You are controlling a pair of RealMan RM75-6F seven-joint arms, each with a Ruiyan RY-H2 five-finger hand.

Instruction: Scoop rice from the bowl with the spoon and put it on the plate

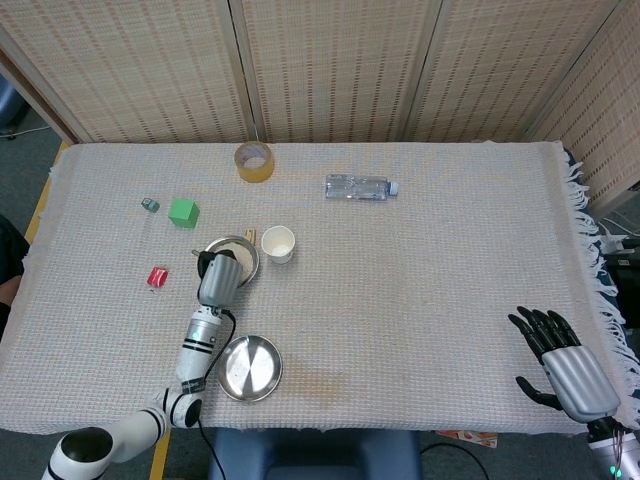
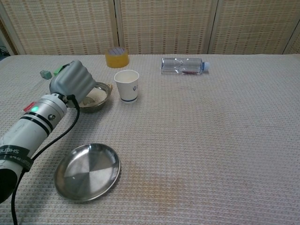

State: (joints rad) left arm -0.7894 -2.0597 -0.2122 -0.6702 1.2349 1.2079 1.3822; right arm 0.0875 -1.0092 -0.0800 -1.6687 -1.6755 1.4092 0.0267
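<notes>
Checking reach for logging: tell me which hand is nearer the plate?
Left. The left hand is over the rice bowl just beyond the plate; the right hand rests far across the table.
</notes>
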